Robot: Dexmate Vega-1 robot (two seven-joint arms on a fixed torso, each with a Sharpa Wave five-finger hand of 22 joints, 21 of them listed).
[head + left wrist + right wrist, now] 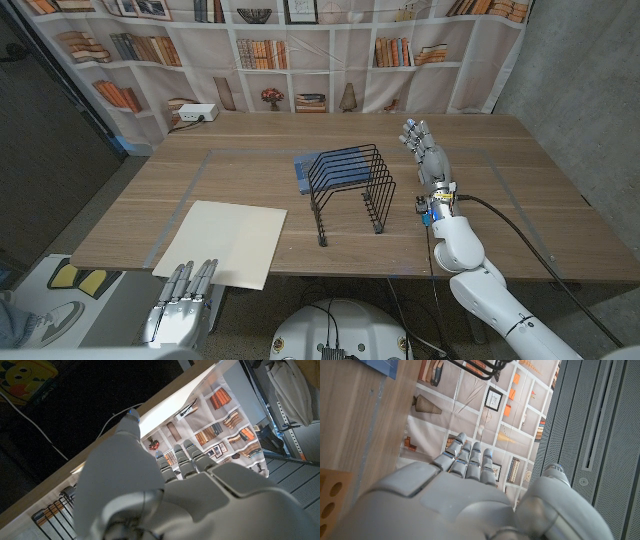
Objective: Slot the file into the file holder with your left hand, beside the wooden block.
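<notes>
File (226, 241) flat on table, just beyond left hand (183, 300); fingers extended together, holding nothing.

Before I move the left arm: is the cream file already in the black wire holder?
No, the cream file lies flat on the wooden table, left of the black wire holder.

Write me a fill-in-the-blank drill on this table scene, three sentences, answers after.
1. The cream file lies flat on the ___, near its front edge.
2. The black wire holder stands to the ___ of the file in the head view.
3. The left hand, at the table's front edge, holds ___.

Missing words: table; right; nothing
</notes>
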